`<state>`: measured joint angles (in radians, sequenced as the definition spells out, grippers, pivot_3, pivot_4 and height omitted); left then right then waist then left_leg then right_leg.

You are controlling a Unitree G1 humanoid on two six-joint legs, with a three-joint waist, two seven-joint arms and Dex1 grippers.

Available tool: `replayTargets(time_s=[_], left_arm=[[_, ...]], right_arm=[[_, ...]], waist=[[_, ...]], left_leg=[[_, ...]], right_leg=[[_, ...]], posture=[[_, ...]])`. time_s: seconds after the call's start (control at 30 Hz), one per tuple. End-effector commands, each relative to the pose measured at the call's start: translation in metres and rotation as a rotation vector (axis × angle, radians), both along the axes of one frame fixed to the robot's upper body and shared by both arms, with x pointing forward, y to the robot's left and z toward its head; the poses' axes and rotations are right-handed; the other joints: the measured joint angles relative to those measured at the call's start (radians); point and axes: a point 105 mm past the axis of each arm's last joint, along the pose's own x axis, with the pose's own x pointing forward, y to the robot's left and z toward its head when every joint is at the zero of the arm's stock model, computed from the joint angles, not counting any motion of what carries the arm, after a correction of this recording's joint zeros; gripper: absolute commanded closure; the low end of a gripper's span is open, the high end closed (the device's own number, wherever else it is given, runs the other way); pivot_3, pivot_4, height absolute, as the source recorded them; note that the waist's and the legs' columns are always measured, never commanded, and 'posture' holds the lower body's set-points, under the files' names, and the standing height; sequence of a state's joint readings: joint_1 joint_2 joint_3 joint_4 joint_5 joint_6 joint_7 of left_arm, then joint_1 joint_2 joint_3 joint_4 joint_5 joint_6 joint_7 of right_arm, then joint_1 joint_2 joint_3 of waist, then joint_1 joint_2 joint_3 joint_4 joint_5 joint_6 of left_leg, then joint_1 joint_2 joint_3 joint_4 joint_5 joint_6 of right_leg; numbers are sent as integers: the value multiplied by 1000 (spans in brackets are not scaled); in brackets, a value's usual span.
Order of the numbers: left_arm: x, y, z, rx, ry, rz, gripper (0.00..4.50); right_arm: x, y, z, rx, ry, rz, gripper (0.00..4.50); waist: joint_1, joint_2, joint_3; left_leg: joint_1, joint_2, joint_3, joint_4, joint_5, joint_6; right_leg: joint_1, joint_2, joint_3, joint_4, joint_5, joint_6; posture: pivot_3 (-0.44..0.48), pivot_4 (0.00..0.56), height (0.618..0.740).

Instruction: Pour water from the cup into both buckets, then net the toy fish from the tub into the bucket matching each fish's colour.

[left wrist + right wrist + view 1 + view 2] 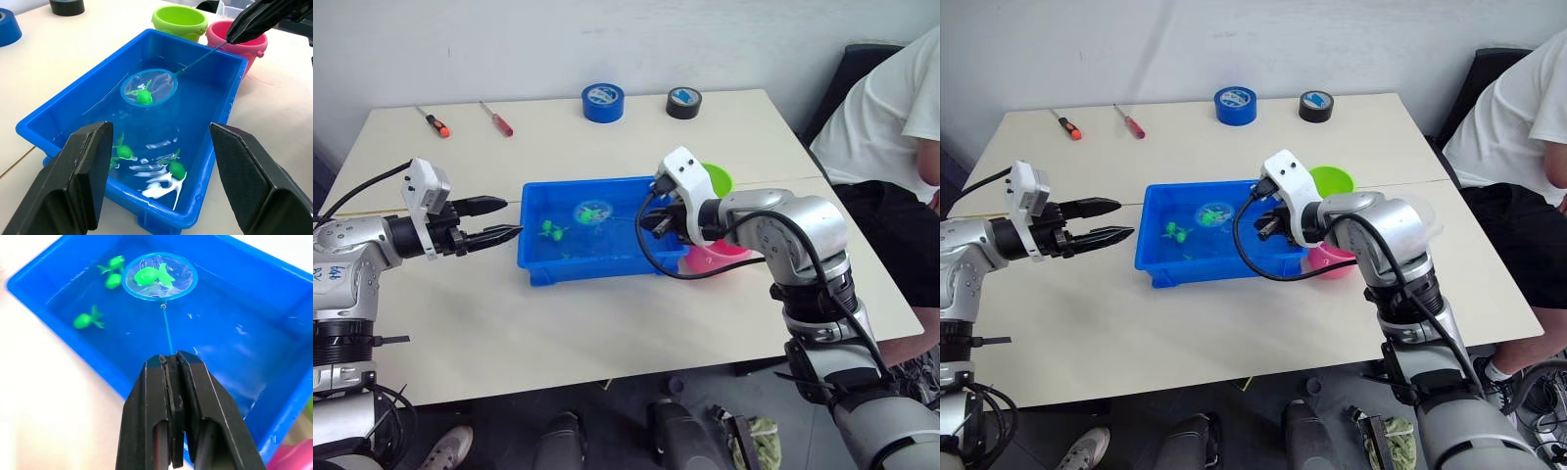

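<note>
Right wrist: net (160,276) ahead of R end effector (172,363).

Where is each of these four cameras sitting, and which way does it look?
Left eye and right eye views: on the head, looking forward and down at the table; both arms show.
Left wrist view: on the left arm, looking between the open left claw into the blue tub, toward the green bucket and pink bucket.
Right wrist view: on the right arm, looking past the right claw, shut on the net.
Both wrist views share the net holding a green fish.
</note>
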<state>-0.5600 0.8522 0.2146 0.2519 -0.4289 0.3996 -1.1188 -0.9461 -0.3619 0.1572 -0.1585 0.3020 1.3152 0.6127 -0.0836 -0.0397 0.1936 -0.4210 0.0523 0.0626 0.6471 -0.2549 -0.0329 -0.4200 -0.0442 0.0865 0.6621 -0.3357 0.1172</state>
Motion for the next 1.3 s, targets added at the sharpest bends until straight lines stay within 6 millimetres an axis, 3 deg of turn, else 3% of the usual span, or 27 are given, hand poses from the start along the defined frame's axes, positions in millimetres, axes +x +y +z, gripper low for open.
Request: replayTargets(time_s=[0.03,0.17,0.33,0.47,0.53,0.67,0.73,0.93,1.3], left_arm=[[1,0,11,15,-43,-12,1045],[3,-4,13,17,-49,-29,1045],[6,-6,12,17,-46,-42,1045],[11,-10,13,15,-48,-61,1045],[14,-13,14,15,-49,-72,1045],[19,-18,14,14,-49,-93,1045],[22,-21,14,13,-49,-105,1045],[27,-26,15,15,-50,-126,1045],[27,-27,13,16,-43,-134,1045]], right_arm=[[-4,-4,14,34,-59,-1,4500],[-5,-18,19,77,-125,-30,4500],[-11,-59,33,117,-237,-98,4500],[-15,-104,50,108,-314,-184,4500],[-13,-128,57,95,-343,-262,4500],[-6,-156,64,57,-392,-359,4500],[-2,-161,64,23,-414,-378,4500],[13,-166,42,-289,-523,-366,4500],[14,-180,34,-825,-803,-261,4500]], waist=[[0,0,0],[2,0,0],[9,0,0],[13,0,0],[17,0,0],[12,0,0],[12,0,0],[7,0,0],[8,0,0]], left_leg=[[0,0,0,0,0,0],[0,0,0,0,0,0],[-1,-1,0,0,0,1],[-1,-2,1,0,-1,1],[-1,-1,0,0,-1,1],[0,-1,1,0,0,1],[0,-1,1,0,0,1],[-1,-1,2,0,0,1],[0,-1,2,1,0,1]], right_leg=[[0,0,0,0,0,0],[0,0,0,0,0,0],[0,-1,0,-2,0,0],[0,0,1,-2,0,0],[0,0,1,-2,0,0],[0,1,2,-2,0,0],[0,1,2,-2,0,0],[0,1,2,-2,0,1],[0,1,2,-2,0,1]], posture=[[0,150,734],[0,150,734],[0,150,734],[0,150,734],[0,150,734],[0,150,734],[0,150,734],[0,150,734],[0,150,734]])
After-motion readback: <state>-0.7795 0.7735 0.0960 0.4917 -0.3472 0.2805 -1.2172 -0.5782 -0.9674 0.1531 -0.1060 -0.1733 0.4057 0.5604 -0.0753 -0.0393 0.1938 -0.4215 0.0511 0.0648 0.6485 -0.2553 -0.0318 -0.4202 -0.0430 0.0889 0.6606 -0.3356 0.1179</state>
